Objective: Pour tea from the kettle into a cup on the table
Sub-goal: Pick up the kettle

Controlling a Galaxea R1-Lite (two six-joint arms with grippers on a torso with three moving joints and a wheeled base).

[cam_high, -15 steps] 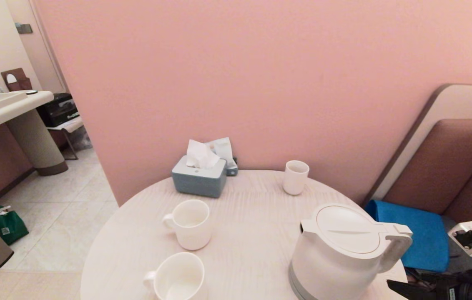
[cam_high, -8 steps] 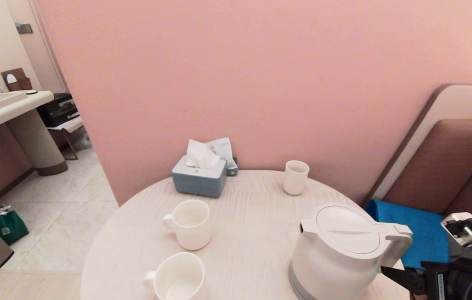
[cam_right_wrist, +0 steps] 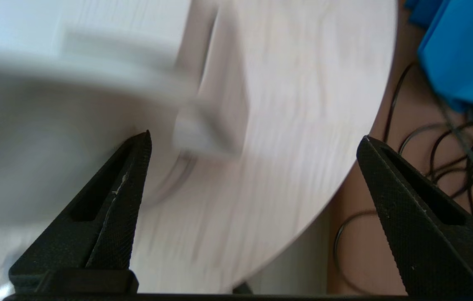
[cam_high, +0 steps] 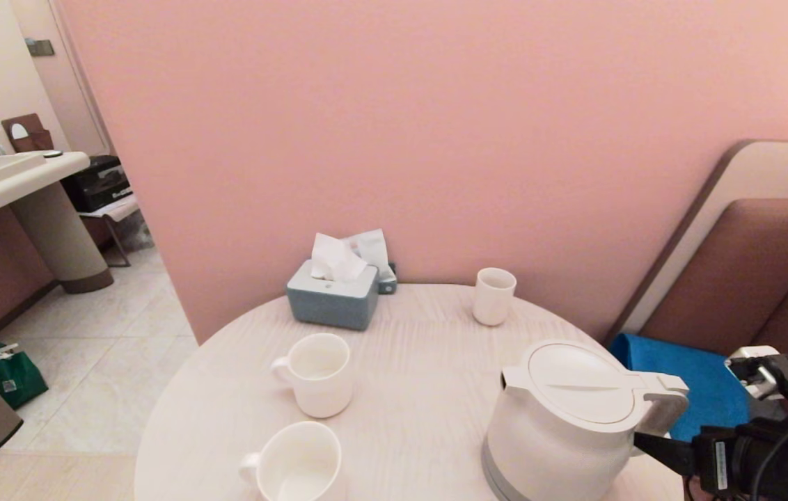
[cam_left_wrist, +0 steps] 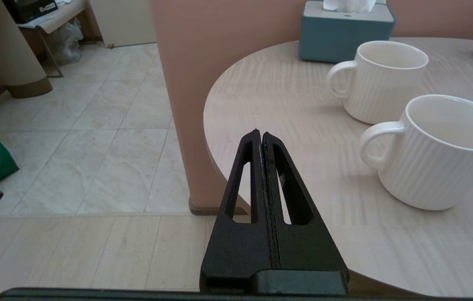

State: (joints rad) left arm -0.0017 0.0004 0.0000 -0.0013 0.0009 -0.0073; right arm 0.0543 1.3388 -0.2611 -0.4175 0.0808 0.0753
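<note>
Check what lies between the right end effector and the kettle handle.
Nothing: in the right wrist view the open right end effector faces the kettle handle with only bare table between.

Right gripper [cam_right_wrist: 253, 138] at the head view's lower right, fingers spread wide; left gripper [cam_left_wrist: 260, 134] pressed closed

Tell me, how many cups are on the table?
3. One handled mug sits at the near edge, another mug just behind it, and a small cup without a handle stands far back near the wall. The kettle might hide more.
</note>
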